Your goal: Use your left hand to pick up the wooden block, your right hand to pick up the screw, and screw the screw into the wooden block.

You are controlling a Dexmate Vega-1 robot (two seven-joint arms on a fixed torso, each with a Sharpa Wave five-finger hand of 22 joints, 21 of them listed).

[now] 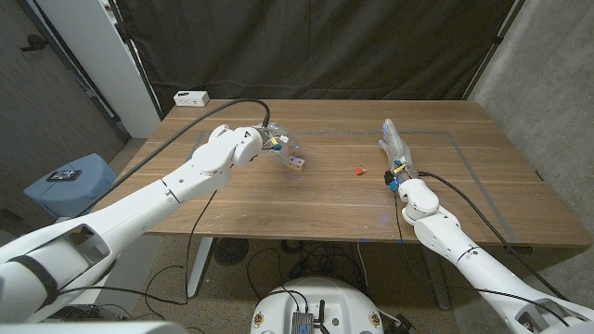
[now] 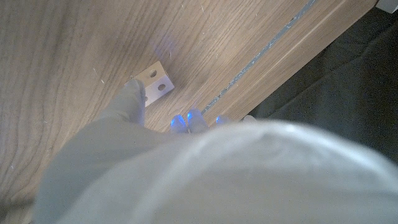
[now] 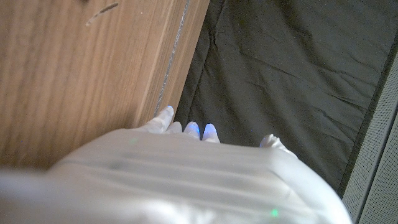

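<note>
The small pale wooden block (image 1: 297, 163) with round holes lies on the table left of centre. My left hand (image 1: 275, 142) hovers just behind it, fingers apart. In the left wrist view one finger (image 2: 132, 98) touches the side of the block (image 2: 155, 83), and the other fingertips stay clear of it. The small red screw (image 1: 357, 171) lies on the table near the middle. My right hand (image 1: 396, 151) stands just right of the screw with fingers stretched away from me and nothing in it. The right wrist view shows the right hand (image 3: 186, 168) near the table's far edge.
A white power strip (image 1: 191, 97) sits at the table's far left corner (image 1: 176, 116). A black cable (image 1: 237, 104) runs over my left arm. A dark curtain hangs behind the table, and a blue stool (image 1: 70, 181) stands to the left.
</note>
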